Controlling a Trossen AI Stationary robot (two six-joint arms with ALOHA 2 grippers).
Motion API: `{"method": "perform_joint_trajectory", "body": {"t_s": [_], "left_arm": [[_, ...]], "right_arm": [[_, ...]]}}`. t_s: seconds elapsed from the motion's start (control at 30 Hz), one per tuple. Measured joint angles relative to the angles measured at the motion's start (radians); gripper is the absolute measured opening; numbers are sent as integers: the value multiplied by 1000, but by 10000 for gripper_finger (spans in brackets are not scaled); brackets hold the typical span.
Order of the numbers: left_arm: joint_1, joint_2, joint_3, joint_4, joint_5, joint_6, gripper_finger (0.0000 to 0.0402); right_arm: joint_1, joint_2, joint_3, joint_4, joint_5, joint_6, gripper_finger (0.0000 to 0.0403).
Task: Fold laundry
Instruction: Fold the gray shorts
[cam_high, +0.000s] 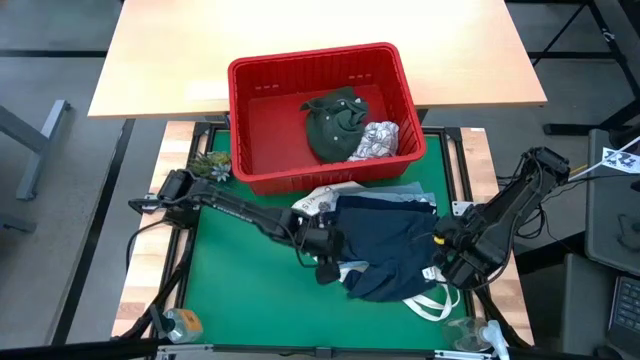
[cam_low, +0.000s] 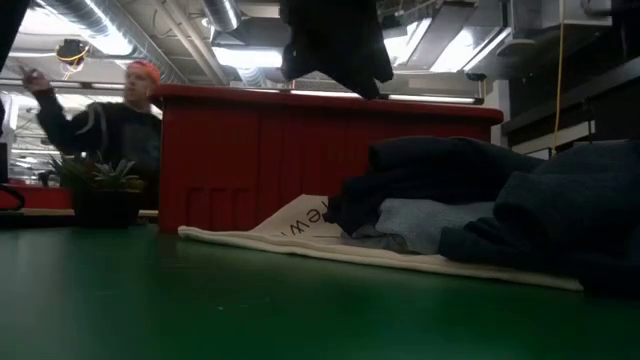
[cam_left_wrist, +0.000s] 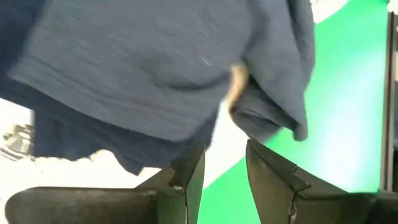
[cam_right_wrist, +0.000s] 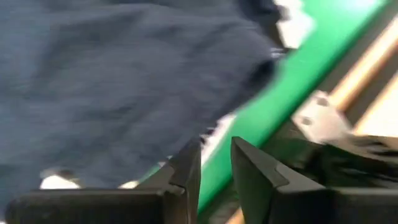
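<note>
Navy garment (cam_high: 385, 250): spread rumpled on the green worktop (cam_high: 230, 280), atop a denim piece (cam_low: 425, 222) and white tote (cam_high: 432, 300); fold unfinished.
Basket (cam_high: 255, 90): holds two more, olive (cam_high: 335, 120) and printed (cam_high: 378, 140), untouched.
Left claw (cam_left_wrist: 224, 165): parted, empty, at the navy edge.
Right claw (cam_right_wrist: 214, 163): parted, empty, at the opposite edge.

Bright, even light falls from above on the red basket (cam_high: 325, 115) in the high view, shadows soft beneath it. At table height the scene turns dim: ceiling lights (cam_low: 450, 45) glare behind the basket, leaving it and the navy garment (cam_low: 440, 165) backlit and dark. Both wrist views smear with motion blur, the navy cloth soft, the green mat (cam_left_wrist: 348, 124) overexposed.
</note>
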Motion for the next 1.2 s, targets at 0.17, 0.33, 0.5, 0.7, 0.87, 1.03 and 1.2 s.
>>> {"method": "perform_joint_trajectory", "body": {"t_s": [0.17,0.33,0.5,0.7,0.87,1.03,1.2], "left_arm": [[-48,0,0,3,-113,-86,109],[-37,6,0,5,-158,-151,110],[-11,38,-1,24,-110,-197,110],[4,88,-2,20,-70,-204,110],[16,91,-1,25,-71,-204,110],[22,91,-1,26,-42,-206,110],[19,91,-1,15,2,-247,110]], "right_arm": [[0,0,0,160,42,-127,88],[0,0,0,252,56,-212,88],[0,0,0,277,57,-255,88],[0,1,-2,274,59,-259,88],[0,2,-2,271,60,-259,88],[0,2,-2,271,76,-259,88],[0,2,-2,271,76,-259,88]]}}
